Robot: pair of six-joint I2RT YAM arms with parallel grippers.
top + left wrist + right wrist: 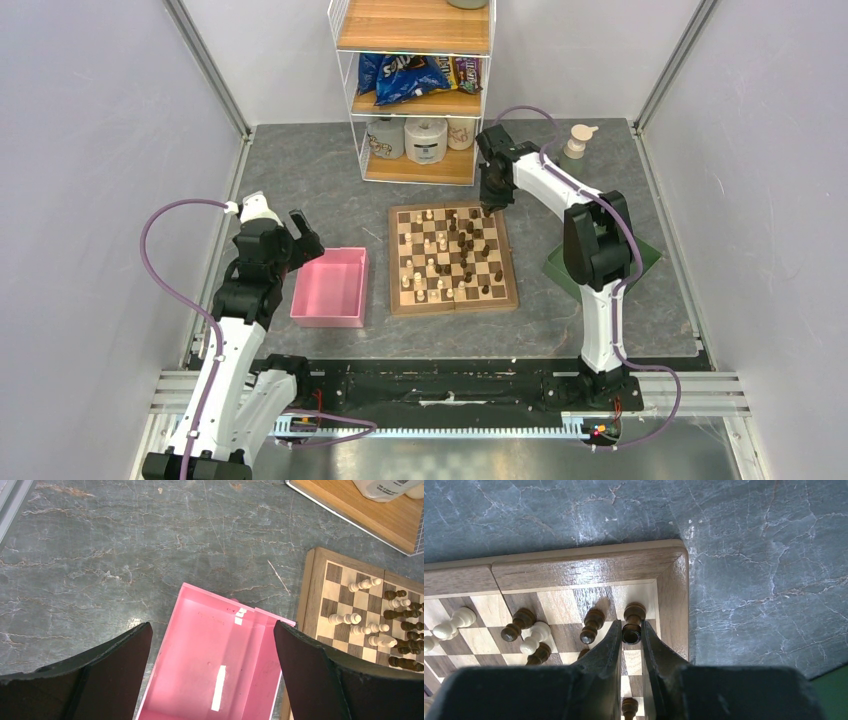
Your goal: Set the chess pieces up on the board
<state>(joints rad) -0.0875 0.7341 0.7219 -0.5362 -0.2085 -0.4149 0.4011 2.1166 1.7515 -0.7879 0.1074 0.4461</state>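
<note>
The board [452,307] lies in the middle of the table with cream and dark chess pieces [447,250] scattered over it. My right gripper [490,205] is at the board's far right corner. In the right wrist view it [631,628] is shut on the head of a dark piece [634,612] that stands upright over the corner square by the board's border [589,566]. My left gripper [300,236] is open and empty above the pink tray [200,650], left of the board [307,595].
The pink tray [330,318] sits just left of the board and looks empty. A green tray [650,256] lies under the right arm. A wire shelf [415,165] with snack bags and tubs stands behind the board, and a soap bottle [577,141] is at the back right.
</note>
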